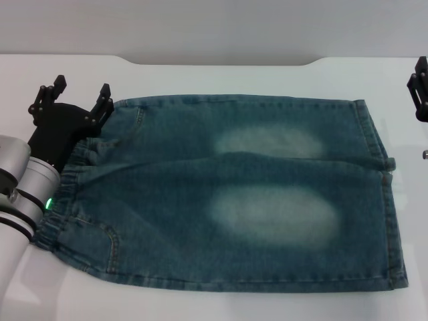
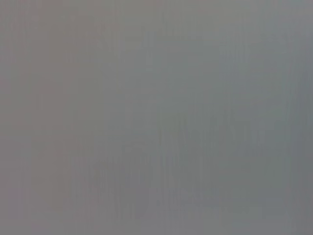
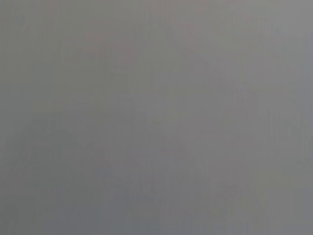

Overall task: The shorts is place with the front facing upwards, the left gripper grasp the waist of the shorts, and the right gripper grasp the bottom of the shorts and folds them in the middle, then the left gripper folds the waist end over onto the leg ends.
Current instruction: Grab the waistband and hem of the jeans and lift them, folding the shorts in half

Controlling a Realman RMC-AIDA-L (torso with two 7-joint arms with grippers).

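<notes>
Shorts [image 1: 254, 194]: flat on the white tabletop [image 1: 200, 73], waist [image 1: 73, 194] at left.
Left claw [image 1: 80, 90]: fingers apart, over the waist's far corner.
Right claw [image 1: 419, 87]: beside the hems [image 1: 388, 194]; can't tell if apart.
Risk: left claw may pinch one layer only, so the fold slips.

Head view evenly bright, soft shadows, mild glare on white table [image 1: 221, 61], both wrist views featureless grey

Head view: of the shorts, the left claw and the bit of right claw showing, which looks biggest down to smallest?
1. The shorts, filling most of the table.
2. The left gripper, open at the waist.
3. The right gripper, only partly in frame, so its full size is unsure.
</notes>
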